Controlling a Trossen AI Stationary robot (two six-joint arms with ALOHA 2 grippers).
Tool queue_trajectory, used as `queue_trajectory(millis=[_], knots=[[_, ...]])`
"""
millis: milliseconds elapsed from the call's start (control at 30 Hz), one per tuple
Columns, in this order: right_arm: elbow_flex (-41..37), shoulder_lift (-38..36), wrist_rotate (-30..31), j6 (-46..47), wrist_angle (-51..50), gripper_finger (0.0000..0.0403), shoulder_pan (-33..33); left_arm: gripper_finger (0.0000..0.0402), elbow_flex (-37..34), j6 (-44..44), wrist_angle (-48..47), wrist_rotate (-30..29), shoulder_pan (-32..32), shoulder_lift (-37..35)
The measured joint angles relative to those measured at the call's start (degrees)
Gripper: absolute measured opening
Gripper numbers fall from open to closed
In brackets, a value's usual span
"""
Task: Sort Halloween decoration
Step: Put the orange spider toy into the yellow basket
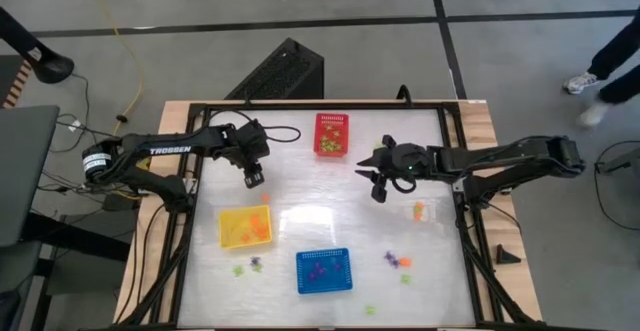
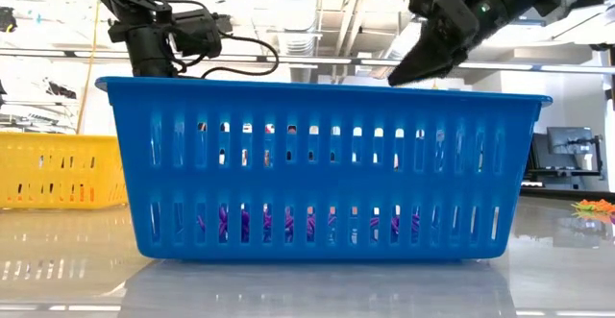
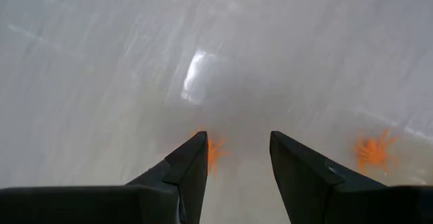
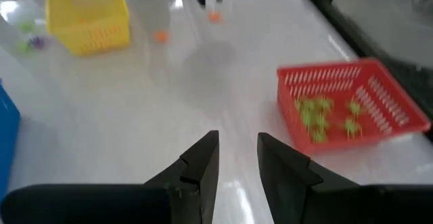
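Left gripper (image 1: 254, 179) over worktop (image 1: 300, 206), fingers (image 3: 186, 166) parted, empty — orange trinket (image 3: 215, 151) below, second orange trinket (image 3: 373, 151) near. Risk: a finger landing on trinket, flicking it off.

Right gripper (image 1: 378, 193) — fingers parted, empty, beside red basket (image 1: 332, 135).

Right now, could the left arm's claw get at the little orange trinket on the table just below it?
Probably yes. The left claw hangs open over bare table, with the orange trinket just ahead of its fingertips and nothing between them; the yellow basket sits off to one side.
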Motion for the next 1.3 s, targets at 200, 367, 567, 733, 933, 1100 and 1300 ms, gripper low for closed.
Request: queue_trajectory(millis=[200,367,567,733,933,1100,1300], knots=[[0.00,-0.41,-0.08,-0.05,5.93,0.0134,0.07,0.0148,0.00,0.52,-0.37,-1.47,-0.02,0.02],[0.00,-0.32,-0.11,-0.15,5.65,0.0134,0.07,0.0148,0.00,-1.28,-0.92,-1.30,-0.02,0.02],[0.00,-0.30,-0.13,-0.11,5.55,0.0134,0.07,0.0148,0.00,-2.03,-1.31,-1.31,-0.09,0.02],[0.00,-0.30,-0.13,0.02,5.56,0.0134,0.07,0.0148,0.00,-2.08,-1.47,-1.06,-0.09,0.04],[0.00,-0.30,-0.13,0.04,5.60,0.0134,0.07,0.0148,0.00,-2.85,-2.52,-0.54,-0.22,0.04],[0.00,-0.30,-0.15,0.04,5.61,0.0134,0.07,0.0148,0.00,-3.06,-3.25,0.45,-1.14,0.04],[0.00,-0.30,-0.17,0.07,5.61,0.0134,0.07,0.0148,0.00,-3.56,-3.29,0.23,-2.54,0.04]])
